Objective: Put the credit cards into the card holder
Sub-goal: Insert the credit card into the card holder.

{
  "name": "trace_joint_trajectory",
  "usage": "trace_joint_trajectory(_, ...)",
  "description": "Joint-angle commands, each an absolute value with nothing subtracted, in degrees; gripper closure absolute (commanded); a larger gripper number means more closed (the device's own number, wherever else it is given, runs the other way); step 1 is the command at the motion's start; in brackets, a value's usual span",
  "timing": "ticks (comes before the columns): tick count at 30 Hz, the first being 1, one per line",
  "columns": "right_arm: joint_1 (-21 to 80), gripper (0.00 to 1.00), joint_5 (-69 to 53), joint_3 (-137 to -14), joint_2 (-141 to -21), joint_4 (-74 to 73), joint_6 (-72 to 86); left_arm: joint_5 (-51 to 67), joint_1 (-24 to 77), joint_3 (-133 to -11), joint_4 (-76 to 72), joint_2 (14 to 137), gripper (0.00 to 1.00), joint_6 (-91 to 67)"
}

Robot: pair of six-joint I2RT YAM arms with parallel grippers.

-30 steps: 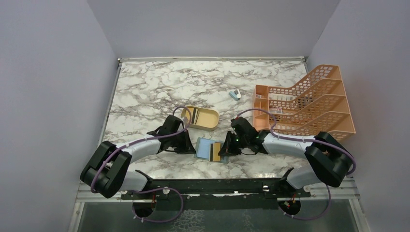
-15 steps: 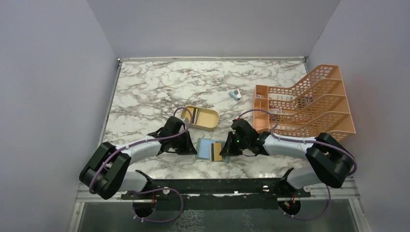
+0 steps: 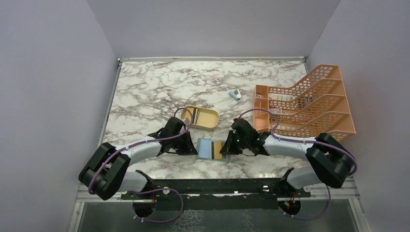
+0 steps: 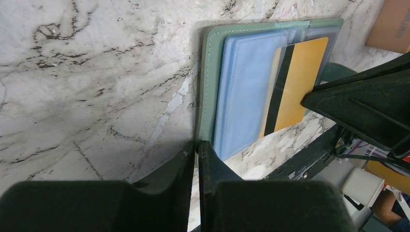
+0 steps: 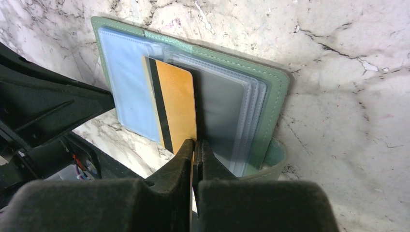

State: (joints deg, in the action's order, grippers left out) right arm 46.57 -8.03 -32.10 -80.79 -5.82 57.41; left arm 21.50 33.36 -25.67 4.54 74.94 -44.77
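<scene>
Wallet [image 3: 205, 150] lay open, lower centre of overhead view. Your right gripper [image 5: 196, 142] had jaws clamped on orange card [image 5: 176, 104], which lay over pockets, apparently not yet tucked in. Your left gripper [image 4: 197, 144] looked pinched on wallet's edge. Other cards: one in tan dish.

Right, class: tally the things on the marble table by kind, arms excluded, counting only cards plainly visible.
Card holder: 1
Credit cards, gold with black stripe: 2
Tan oval dish: 1
Orange file rack: 1
Blue-and-white gadget: 1
Total: 6
</scene>
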Motion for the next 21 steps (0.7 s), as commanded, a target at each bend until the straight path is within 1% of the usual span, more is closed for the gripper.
trace_joint_trajectory(1, 46.7, 0.99, -3.7, -31.6, -82.1, -5.2, 57.7, 18.9, 34.3, -23.9, 6.9, 74.6, 0.87, -45.1)
trace_joint_trajectory(14, 46.6, 0.99, -4.0, -30.4, -82.0, -2.5, 59.3, 18.3, 35.7, -23.7, 6.2, 73.9, 0.87, -47.4)
trace_joint_trajectory(19, 46.7, 0.99, -6.6, -31.4, -84.7, -1.5, 58.2, 18.1, 36.4, -23.6, 5.5, 73.8, 0.86, -48.1)
trace_joint_trajectory(21, 46.7, 0.98, -7.3, -32.0, -85.5, -1.7, 57.6, 18.2, 36.7, -23.8, 5.4, 74.1, 0.86, -48.2)
